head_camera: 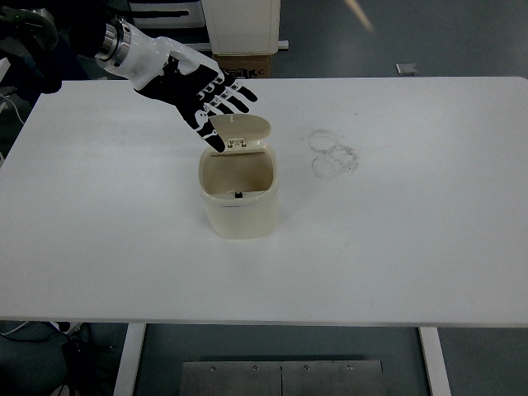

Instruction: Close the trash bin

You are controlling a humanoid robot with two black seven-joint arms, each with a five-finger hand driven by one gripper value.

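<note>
A small cream trash bin [239, 206] stands near the middle of the white table [412, 214]. Its hinged lid [242, 131] is raised at the back and stands up behind the opening, whose inside still shows. My left hand [210, 95], black-fingered with a white back, reaches in from the upper left with fingers spread flat. It lies just behind and on top of the lid, the fingertips at the lid's upper edge. It grasps nothing. The right arm is out of view.
Faint ring marks [332, 153] stain the table to the right of the bin. A cardboard box [243, 64] and a white cabinet [241, 25] stand on the floor beyond the table's far edge.
</note>
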